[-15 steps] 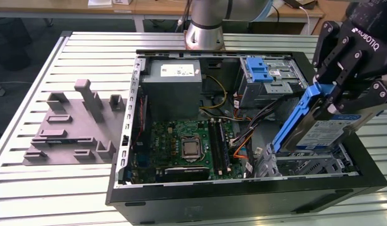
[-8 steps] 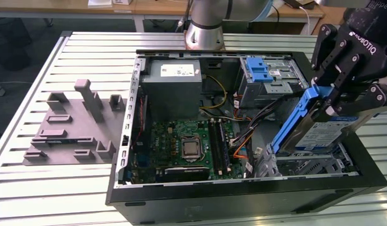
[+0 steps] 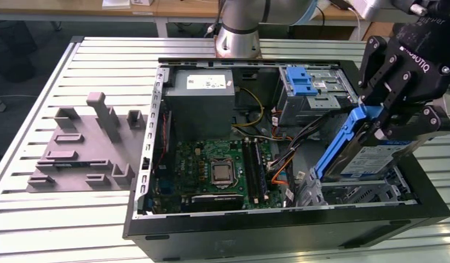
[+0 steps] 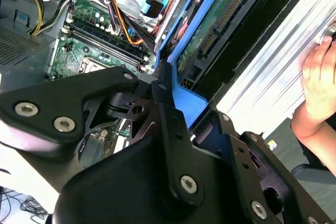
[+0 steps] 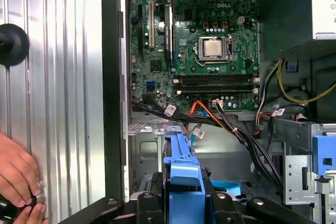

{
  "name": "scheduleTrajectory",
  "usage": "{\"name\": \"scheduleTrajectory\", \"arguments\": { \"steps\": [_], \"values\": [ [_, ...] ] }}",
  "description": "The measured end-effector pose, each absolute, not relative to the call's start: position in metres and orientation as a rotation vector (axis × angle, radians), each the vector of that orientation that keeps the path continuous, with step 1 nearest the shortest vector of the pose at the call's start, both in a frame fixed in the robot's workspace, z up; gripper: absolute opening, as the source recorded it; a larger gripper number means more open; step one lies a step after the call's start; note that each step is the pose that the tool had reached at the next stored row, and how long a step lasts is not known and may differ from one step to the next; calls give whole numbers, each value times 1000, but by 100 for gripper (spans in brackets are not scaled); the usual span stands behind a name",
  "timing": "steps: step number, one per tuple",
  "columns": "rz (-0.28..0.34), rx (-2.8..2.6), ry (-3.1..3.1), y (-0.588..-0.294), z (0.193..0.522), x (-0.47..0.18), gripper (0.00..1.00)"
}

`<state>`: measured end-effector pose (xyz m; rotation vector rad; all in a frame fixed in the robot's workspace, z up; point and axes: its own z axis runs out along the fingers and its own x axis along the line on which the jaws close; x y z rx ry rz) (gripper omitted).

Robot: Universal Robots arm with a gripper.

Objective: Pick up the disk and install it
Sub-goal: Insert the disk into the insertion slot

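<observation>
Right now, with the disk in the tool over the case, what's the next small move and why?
Probably ease it down a little, holding the tilt. The tool is shut on the disk, which stands tilted with its lower end at the drive cage, not seated. Go slow: a hand is beside the case.

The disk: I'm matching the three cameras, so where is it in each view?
Exterior view: flat silver metal disk in blue plastic carrier, tilted in the black gripper, at the exterior view's right.
Second wrist view: underside showing, just beyond the gripper.
First wrist view: carrier end clamped in the gripper.
Shared landmark: green motherboard.
</observation>
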<state>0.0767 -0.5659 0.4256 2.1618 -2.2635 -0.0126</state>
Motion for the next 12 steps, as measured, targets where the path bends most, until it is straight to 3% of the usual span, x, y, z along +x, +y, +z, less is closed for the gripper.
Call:
{"name": "scheduleTrajectory", "arguments": {
  "steps": [10,11,12],
  "values": [
    [-13,2162,-2264,-566,422,77,37],
    [-13,2162,-2264,-566,420,77,44],
    [-13,2162,-2263,-566,418,77,44]
  ]
}}
